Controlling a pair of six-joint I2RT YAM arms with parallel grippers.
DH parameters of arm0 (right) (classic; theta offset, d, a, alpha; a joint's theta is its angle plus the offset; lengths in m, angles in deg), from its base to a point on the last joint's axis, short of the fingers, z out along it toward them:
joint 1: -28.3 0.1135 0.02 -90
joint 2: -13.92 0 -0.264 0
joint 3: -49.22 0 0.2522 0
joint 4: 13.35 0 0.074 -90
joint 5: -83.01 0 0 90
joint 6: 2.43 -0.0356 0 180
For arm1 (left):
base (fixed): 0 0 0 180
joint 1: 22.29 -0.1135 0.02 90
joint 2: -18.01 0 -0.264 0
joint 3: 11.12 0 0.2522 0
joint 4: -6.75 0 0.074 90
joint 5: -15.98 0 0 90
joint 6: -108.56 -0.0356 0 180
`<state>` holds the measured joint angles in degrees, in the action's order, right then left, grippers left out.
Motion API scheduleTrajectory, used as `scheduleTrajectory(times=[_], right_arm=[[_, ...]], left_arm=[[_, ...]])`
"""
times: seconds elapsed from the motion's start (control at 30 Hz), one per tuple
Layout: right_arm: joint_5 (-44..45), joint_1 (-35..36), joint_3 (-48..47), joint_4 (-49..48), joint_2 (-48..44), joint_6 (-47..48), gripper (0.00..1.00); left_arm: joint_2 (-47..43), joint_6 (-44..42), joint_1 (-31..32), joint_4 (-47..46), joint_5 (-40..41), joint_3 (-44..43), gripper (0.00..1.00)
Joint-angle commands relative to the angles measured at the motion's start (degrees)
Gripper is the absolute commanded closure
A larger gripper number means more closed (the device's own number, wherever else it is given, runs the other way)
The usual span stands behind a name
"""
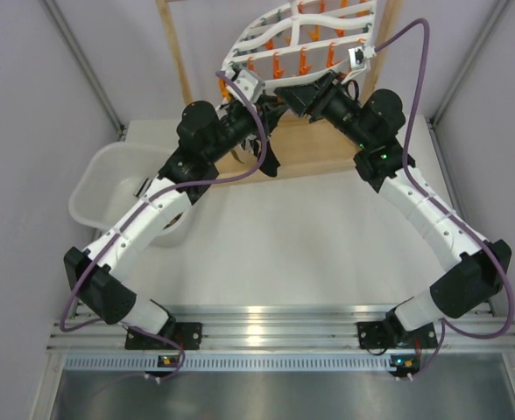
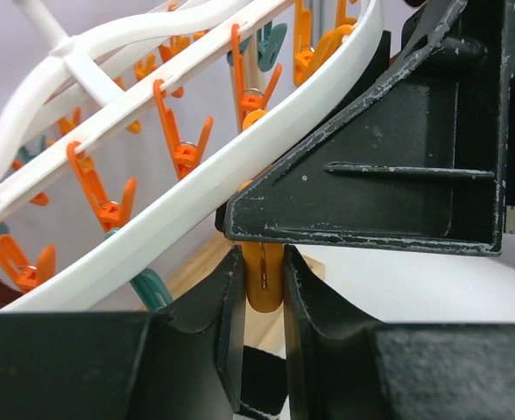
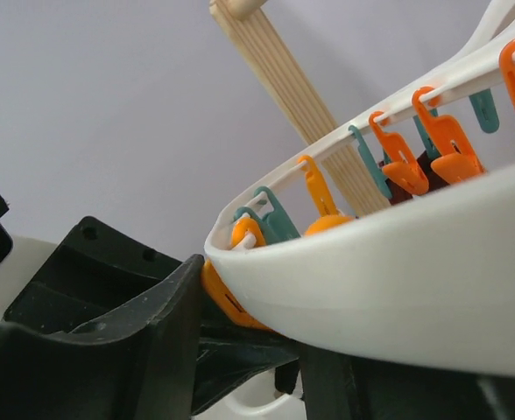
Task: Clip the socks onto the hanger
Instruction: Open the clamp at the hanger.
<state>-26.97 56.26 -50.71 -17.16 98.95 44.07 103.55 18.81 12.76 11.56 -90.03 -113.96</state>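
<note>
The white lattice hanger (image 1: 306, 31) hangs at the back with orange and teal pegs under it. My left gripper (image 1: 264, 103) is shut on one orange peg (image 2: 264, 273) just under the hanger's rim (image 2: 152, 236). A black sock with a white band (image 2: 262, 381) shows below, between my left fingers; it hangs dark under the grippers in the top view (image 1: 270, 159). My right gripper (image 1: 291, 94) meets the left one at the rim. Its fingers (image 3: 126, 332) straddle the rim (image 3: 398, 280), one pressed against an orange peg (image 3: 225, 296).
A white plastic tub (image 1: 100, 179) stands at the left under my left arm. The wooden stand's post (image 1: 174, 52) rises behind, and its base board (image 1: 314, 144) lies under the hanger. Grey walls close in on both sides.
</note>
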Motion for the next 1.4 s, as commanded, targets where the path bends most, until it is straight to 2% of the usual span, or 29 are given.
scheduleTrajectory(times=[0.0,0.03,0.13,0.3,0.4,0.47,0.5,0.6,0.63,0.7,0.8,0.93,0.97,1.0,1.03,1.07,1.17,1.23,1.27,1.3,1.37], right_arm=[[2.23,0.16,-4.09,-0.55,0.4,0.44,0.59],[2.15,0.16,-4.09,-0.46,0.57,0.53,0.64],[1.8,0.33,-4.44,0.07,0.83,0.79,0.69],[0.04,0.42,-4.71,0.77,1.27,1.76,0.73],[-0.75,0.42,-5.23,1.39,1.54,2.02,0.57],[-0.84,0.42,-5.15,1.39,1.63,2.37,0.58],[-0.84,0.42,-5.23,1.3,1.71,2.37,0.6],[-0.58,0.51,-5.41,1.48,1.71,2.99,0.83],[-0.23,0.51,-5.5,2.09,1.89,3.25,0.87],[-0.23,0.51,-5.59,2.18,1.89,3.52,0.97],[-0.75,0.6,-5.59,2.36,1.98,3.6,1.0],[-3.21,0.51,-5.94,2.45,2.33,3.43,0.98],[-4.52,0.51,-5.59,1.66,2.33,3.25,0.94],[-5.06,0.6,-5.5,1.48,2.42,3.17,0.82],[-5.5,0.51,-5.67,1.65,2.5,3.51,0.74],[-6.54,0.51,-5.85,1.74,2.5,3.69,0.71],[-6.38,0.6,-5.68,2.71,2.42,5.1,0.77],[-6.38,0.51,-6.29,3.84,2.5,6.24,0.76],[-7.16,0.51,-6.64,4.37,2.59,6.41,0.74],[-7.52,0.51,-6.99,5.51,2.85,6.59,0.66],[-7.7,0.51,-7.34,6.05,2.77,7.12,0.61]], left_arm=[[-2.74,-8.59,2.3,0.86,3.43,1.45,1.0],[-2.92,-9.04,2.57,0.86,3.44,1.8,1.0],[-3.01,-9.92,2.92,0.86,4.93,1.89,1.0],[-2.57,-12.64,3.45,2.0,5.99,1.36,1.0],[-2.57,-12.82,3.36,2.45,5.82,1.19,1.0],[-2.83,-12.91,3.45,2.45,5.29,1.28,1.0],[-2.92,-12.99,3.45,2.36,5.46,1.28,1.0],[-3.09,-13.7,3.54,2.45,5.64,1.36,1.0],[-3.27,-13.79,3.54,2.45,5.64,1.45,1.0],[-3.53,-13.44,3.54,2.45,5.9,1.8,0.94],[-4.32,-11.51,3.45,2.97,6.87,2.15,0.87],[-4.77,-10.36,3.36,3.5,7.93,2.24,0.99],[-4.85,-10.36,3.36,3.59,7.92,2.24,1.0],[-5.03,-10.53,3.36,3.5,8.1,2.33,1.0],[-4.94,-10.8,3.36,3.59,8.1,2.42,1.0],[-5.03,-11.49,3.36,3.5,8.01,2.5,1.0],[-5.91,-12.9,3.36,2.19,7.58,4.61,1.0],[-6.43,-13.34,3.36,1.4,7.48,5.14,1.0],[-6.52,-13.52,3.36,1.22,7.4,5.66,1.0],[-6.61,-13.7,3.36,1.13,7.48,5.84,1.0],[-6.7,-13.87,3.36,0.78,7.4,6.2,1.0]])
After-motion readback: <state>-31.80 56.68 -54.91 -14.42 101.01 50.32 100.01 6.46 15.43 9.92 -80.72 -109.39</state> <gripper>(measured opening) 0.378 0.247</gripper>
